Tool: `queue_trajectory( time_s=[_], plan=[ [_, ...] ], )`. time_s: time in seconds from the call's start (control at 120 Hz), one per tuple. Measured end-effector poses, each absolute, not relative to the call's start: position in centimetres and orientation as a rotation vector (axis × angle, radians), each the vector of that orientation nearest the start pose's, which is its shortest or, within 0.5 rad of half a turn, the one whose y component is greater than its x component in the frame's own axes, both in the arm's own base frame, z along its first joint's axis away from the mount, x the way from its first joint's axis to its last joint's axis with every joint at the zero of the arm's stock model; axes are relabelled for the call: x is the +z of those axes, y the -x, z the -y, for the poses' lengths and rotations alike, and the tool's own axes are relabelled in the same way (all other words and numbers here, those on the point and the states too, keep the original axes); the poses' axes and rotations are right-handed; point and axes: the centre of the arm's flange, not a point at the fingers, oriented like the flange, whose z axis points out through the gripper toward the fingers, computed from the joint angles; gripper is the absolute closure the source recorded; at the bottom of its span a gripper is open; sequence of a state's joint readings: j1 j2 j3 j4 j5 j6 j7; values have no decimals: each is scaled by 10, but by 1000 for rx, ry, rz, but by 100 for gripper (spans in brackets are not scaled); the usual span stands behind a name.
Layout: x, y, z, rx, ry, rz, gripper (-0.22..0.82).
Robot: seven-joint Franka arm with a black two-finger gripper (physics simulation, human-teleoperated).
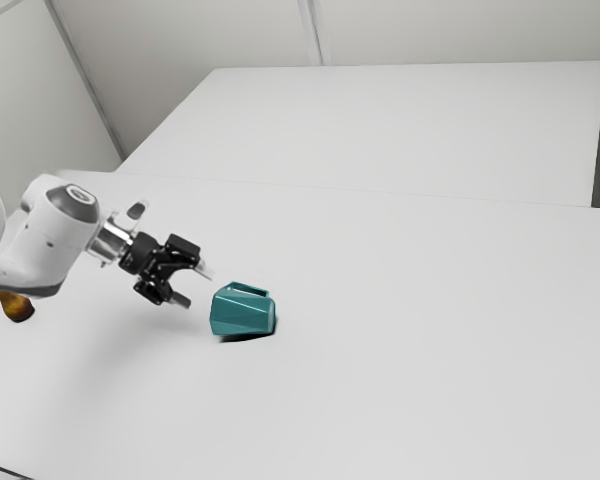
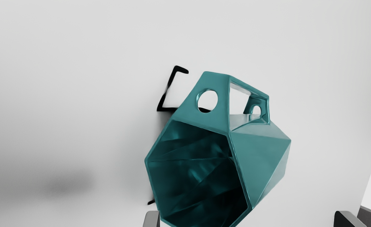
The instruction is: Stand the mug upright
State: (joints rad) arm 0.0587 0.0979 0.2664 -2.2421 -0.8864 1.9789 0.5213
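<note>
"Where's the gripper [image 1: 195, 286]?"

"Over the white table [image 1: 430, 330], just beside the mug [image 1: 243, 312] and short of it. The fingers [image 2: 151, 219] stand wide apart, so it's open, with nothing held."

"And the mug, is it upright?"

"No, it's down on its side on the table, toward the exterior view's right from the gripper. Teal, all flat facets."

"Which way does it point?"

"Its mouth [image 2: 198, 176] faces the gripper; the wrist view looks right into the dark hollow. The base end points away, toward the exterior view's right."

"So the long axis lies down?"

"Yes, along the tabletop, running roughly from the exterior view's left to its right. The handle [image 2: 212, 82] is at the body's upper side there."

"Anything else?"

"A brown, amber-tinted object [image 1: 17, 307] by the arm [image 1: 55, 235], at the exterior view's left."
</note>
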Motion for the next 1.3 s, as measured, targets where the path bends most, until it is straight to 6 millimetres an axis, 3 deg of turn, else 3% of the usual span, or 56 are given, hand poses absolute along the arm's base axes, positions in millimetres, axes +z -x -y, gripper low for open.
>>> queue_trajectory(
  time_s=[0.167, 0.5, 0.575, 0.717, 0.8, 0.975, 1.3],
  plan=[
    [301, -495, -107, 1, -2281, -390, 0],
    [292, -504, -77, 25, -2252, -317, 1],
    [288, -504, -76, 30, -2250, -314, 12],
    [288, -505, -76, 45, -2250, -304, 45],
    [288, -505, -76, 51, -2251, -298, 58],
    [289, -507, -71, 62, -2252, -279, 68],
    [304, -513, -57, 101, -2240, -240, 76]
  ],
)
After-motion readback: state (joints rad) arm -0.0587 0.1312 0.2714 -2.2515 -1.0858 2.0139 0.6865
